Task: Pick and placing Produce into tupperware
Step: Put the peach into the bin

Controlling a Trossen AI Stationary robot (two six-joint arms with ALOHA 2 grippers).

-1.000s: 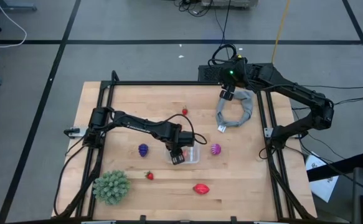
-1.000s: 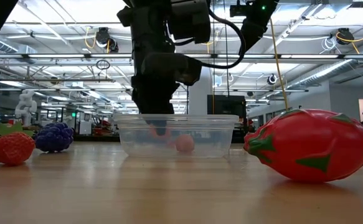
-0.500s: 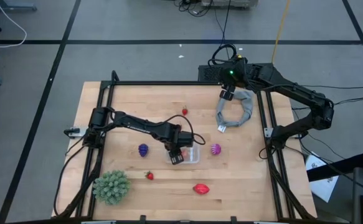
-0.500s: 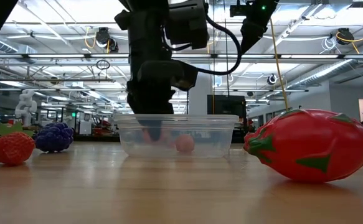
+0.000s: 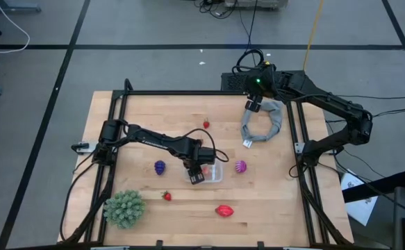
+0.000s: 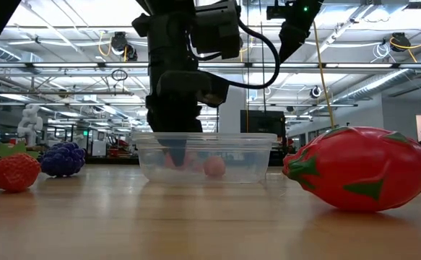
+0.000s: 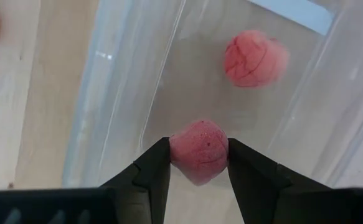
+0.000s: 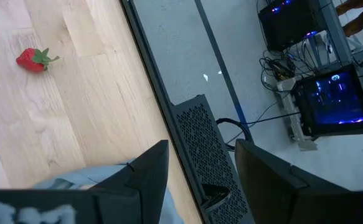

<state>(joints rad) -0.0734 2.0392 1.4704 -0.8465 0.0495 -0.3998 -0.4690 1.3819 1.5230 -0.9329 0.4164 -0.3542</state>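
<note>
The clear tupperware [image 5: 215, 173] sits mid-table, also seen in the low view as the tub [image 6: 206, 155]. My left gripper [image 5: 197, 173] reaches down into it, shut on a pink-red berry [image 7: 198, 149]. A second berry [image 7: 254, 58] lies on the tub floor. On the wood outside lie a purple fruit [image 5: 160, 167], a magenta fruit [image 5: 240, 166], a red oval [image 5: 224, 210] and two small red berries [image 5: 167, 196] [image 5: 206, 125]. My right gripper [image 5: 252, 105] waits open at the far right, above the grey cloth ring [image 5: 263, 123]. My left gripper pinches the pink-red berry across its middle [image 7: 176, 148], one finger [image 7: 153, 171] on each side. The fingers come from above, pointing down into the tub. The berry is inside the tub walls; whether it touches the tub floor I cannot tell.
A big green spiky ball [image 5: 124, 208] stands at the near left corner. A dark metal frame [image 5: 188, 94] runs along the table's edges. A small red berry lies between the tub and the far edge.
My left gripper has sunk a little deeper into the tub and shifted slightly toward the table's left, still shut on the berry. The berry on the tub floor has stayed in place.
</note>
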